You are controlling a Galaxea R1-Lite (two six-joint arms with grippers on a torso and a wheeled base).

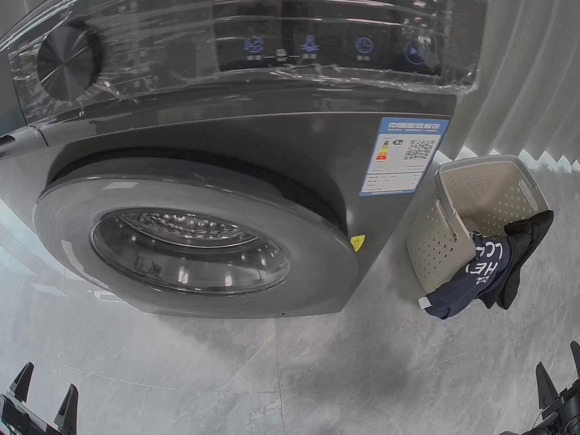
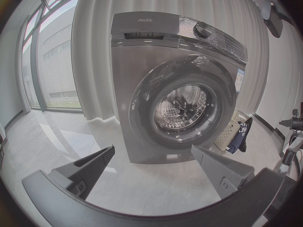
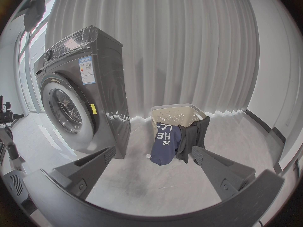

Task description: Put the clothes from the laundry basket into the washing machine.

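Two garments logged: a navy blue T-shirt with white print [image 1: 477, 276] and a black cloth garment [image 1: 525, 243], both draped over the near rim of the cream perforated plastic laundry basket [image 1: 477, 163]. (Inspector)

Bearing from the tools? (Assessor)

Basket stands on the grey tiled floor [image 1: 302, 370], just beside the right flank of the dark grey front-loading washing machine [image 1: 272, 134], ahead and to the robot's right. Nearer tool is the right gripper [image 1: 557, 357]. The left gripper [image 1: 49, 379] sits low on the other side, facing the machine's round glass door [image 1: 193, 249]. Both have fingers spread, holding nothing. (Inspector)

Orientation of the goods? (Assessor)

Each garment's long axis runs from the rim down the outside of the basket wall. The T-shirt's lower end points toward the robot and appears to reach the floor. Black garment hangs on its right, touching it. (Inspector)

Assessment? (Assessor)

Door looks shut. In my judgement it wants opening first, left arm best placed, before the right arm goes forward and rightward for the T-shirt. (Inspector)
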